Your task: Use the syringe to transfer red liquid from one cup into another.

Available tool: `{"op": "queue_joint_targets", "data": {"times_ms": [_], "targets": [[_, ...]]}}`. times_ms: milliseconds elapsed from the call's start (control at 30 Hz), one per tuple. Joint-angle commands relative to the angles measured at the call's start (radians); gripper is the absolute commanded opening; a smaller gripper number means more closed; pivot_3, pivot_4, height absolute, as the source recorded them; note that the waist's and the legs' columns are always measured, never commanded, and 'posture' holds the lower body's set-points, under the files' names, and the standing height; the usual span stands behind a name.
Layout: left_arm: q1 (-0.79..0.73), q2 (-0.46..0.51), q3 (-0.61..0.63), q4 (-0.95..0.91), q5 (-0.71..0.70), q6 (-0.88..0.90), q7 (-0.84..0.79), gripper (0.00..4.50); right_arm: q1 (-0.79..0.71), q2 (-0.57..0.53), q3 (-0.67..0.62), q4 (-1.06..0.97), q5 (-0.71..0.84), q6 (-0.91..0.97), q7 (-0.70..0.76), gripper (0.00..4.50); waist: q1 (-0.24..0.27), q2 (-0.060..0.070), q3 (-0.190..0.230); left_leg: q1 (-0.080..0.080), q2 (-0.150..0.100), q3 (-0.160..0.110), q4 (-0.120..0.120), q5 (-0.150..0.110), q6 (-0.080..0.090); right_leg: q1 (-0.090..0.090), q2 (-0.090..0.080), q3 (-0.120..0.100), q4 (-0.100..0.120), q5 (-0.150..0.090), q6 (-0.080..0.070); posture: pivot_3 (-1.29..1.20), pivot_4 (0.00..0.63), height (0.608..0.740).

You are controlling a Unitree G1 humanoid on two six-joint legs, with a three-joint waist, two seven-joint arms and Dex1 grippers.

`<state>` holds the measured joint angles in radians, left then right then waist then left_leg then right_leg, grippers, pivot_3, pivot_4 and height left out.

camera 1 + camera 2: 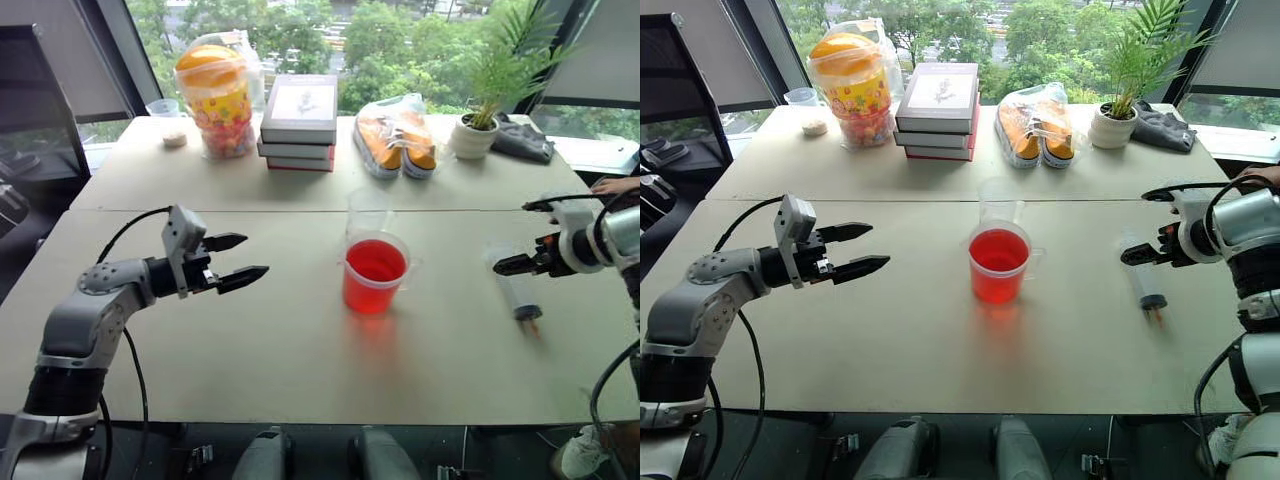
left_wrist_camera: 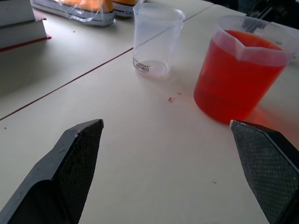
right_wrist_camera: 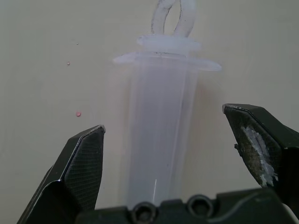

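Note:
The syringe (image 1: pixel 515 285) lies flat on the table at the right, its orange tip toward the front edge and its ring-topped plunger (image 3: pixel 170 21) toward the back. My right gripper (image 3: pixel 163 119) hangs over it, open, its fingers on either side of the barrel and apart from it. At the table's middle stands the wide handled cup (image 1: pixel 375 272) holding red liquid (image 2: pixel 233 79). The narrower clear cup (image 1: pixel 367 212) stands just behind it, empty. My left gripper (image 1: pixel 256 255) is open and held above the table left of the cups, pointing at them.
Along the back stand a snack jar (image 1: pixel 215 95), a stack of books (image 1: pixel 300 122), bagged shoes (image 1: pixel 395 135), a potted plant (image 1: pixel 480 120) and a dark cloth (image 1: pixel 522 138). A small cup (image 1: pixel 168 120) sits far back left. A person's hand (image 1: pixel 615 185) rests at the right edge.

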<state>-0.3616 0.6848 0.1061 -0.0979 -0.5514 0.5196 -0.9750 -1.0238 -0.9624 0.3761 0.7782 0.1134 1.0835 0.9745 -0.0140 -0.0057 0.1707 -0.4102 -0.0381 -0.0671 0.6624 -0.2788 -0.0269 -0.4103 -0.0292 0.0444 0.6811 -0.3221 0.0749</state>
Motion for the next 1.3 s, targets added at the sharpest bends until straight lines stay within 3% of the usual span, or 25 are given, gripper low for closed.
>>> {"op": "queue_joint_targets", "data": {"times_ms": [33,200,300,400,433,567,667,733,900,1067,1167,1300], "targets": [[0.004,0.003,0.027,-0.026,0.002,-0.022,0.011,4.50,-0.087,0.044,0.002,0.151,-0.073,-0.065,0.005,4.46,0.000,0.000,0.000,0.000,0.000,0.000,0.000,0.000,0.000,0.000,0.000,0.000,0.000,0.000,0.000,0.00,0.150,0.740],[0.032,0.005,0.037,-0.049,0.000,-0.026,0.027,4.50,-0.131,0.112,-0.003,0.301,-0.140,-0.129,0.004,4.46,0.000,0.000,0.000,0.000,0.000,0.001,0.000,0.000,0.000,0.001,0.000,0.000,0.000,0.000,0.000,0.00,0.150,0.740],[0.041,0.006,0.042,-0.056,-0.001,-0.027,0.034,4.50,-0.140,0.130,-0.010,0.343,-0.170,-0.149,0.012,3.24,0.001,0.000,0.000,0.001,0.000,0.001,0.001,0.000,0.000,0.001,0.000,0.000,0.000,0.000,0.000,0.00,0.150,0.740],[0.043,0.004,0.043,-0.058,0.000,-0.029,0.040,4.50,-0.142,0.138,-0.010,0.359,-0.196,-0.153,0.033,1.74,-0.001,0.000,0.000,0.002,0.000,0.001,0.001,0.000,0.000,0.003,0.000,0.000,0.000,0.000,0.000,0.00,0.150,0.740],[0.040,0.002,0.041,-0.055,0.000,-0.032,0.042,4.50,-0.144,0.142,-0.010,0.359,-0.201,-0.144,0.044,1.45,-0.001,0.000,0.000,0.002,0.000,0.001,0.001,0.000,0.000,0.003,0.000,0.000,0.001,0.000,0.000,0.00,0.150,0.740],[0.027,-0.006,0.030,-0.043,0.004,-0.042,0.046,4.50,-0.159,0.145,-0.023,0.341,-0.214,-0.115,0.063,1.44,-0.001,0.000,0.000,0.002,0.000,0.001,0.001,0.000,0.000,0.002,0.000,0.000,0.001,0.000,0.000,0.00,0.150,0.740],[0.015,-0.010,0.024,-0.036,0.006,-0.044,0.046,4.50,-0.196,0.123,-0.104,0.266,-0.177,-0.120,0.038,1.44,-0.001,0.000,0.000,0.002,0.000,0.001,0.001,0.000,0.000,0.002,0.000,0.000,0.001,0.000,0.000,0.00,0.150,0.740],[0.007,-0.012,0.022,-0.031,0.007,-0.045,0.044,4.50,-0.200,0.107,-0.188,0.164,-0.133,-0.150,0.012,1.44,-0.004,0.002,0.001,0.002,0.000,0.001,0.001,0.000,0.000,0.001,0.000,0.000,0.002,0.000,0.000,0.00,0.150,0.740],[-0.022,-0.029,0.010,-0.020,0.010,-0.043,0.047,4.50,-0.107,0.143,-0.555,-0.279,0.068,-0.146,-0.136,1.44,0.000,0.003,0.001,0.002,0.000,0.002,0.000,0.000,0.000,-0.001,0.001,0.001,0.004,0.000,0.000,0.00,0.150,0.740],[-0.088,-0.049,-0.021,0.011,0.010,-0.031,0.030,4.50,0.037,0.343,-0.918,-0.824,0.278,-0.136,-0.360,1.44,0.006,0.001,0.001,0.001,0.000,0.001,0.001,0.000,0.000,0.001,0.001,0.000,0.003,0.000,0.001,0.00,0.150,0.740],[-0.164,-0.063,-0.038,0.062,0.003,-0.018,0.004,4.50,0.116,0.448,-0.975,-1.081,0.438,-0.099,-0.394,1.44,0.007,0.001,0.001,0.000,0.000,0.001,0.003,0.000,0.000,0.001,0.000,0.000,0.004,0.001,0.002,0.00,0.150,0.740],[-0.262,-0.079,-0.071,0.133,0.007,-0.014,-0.047,4.50,0.248,0.543,-0.925,-1.301,0.573,-0.095,-0.433,1.44,-0.003,0.000,0.000,0.002,0.000,0.000,0.004,0.000,0.000,0.002,0.001,0.000,0.005,0.001,0.002,0.00,0.150,0.740]]}}
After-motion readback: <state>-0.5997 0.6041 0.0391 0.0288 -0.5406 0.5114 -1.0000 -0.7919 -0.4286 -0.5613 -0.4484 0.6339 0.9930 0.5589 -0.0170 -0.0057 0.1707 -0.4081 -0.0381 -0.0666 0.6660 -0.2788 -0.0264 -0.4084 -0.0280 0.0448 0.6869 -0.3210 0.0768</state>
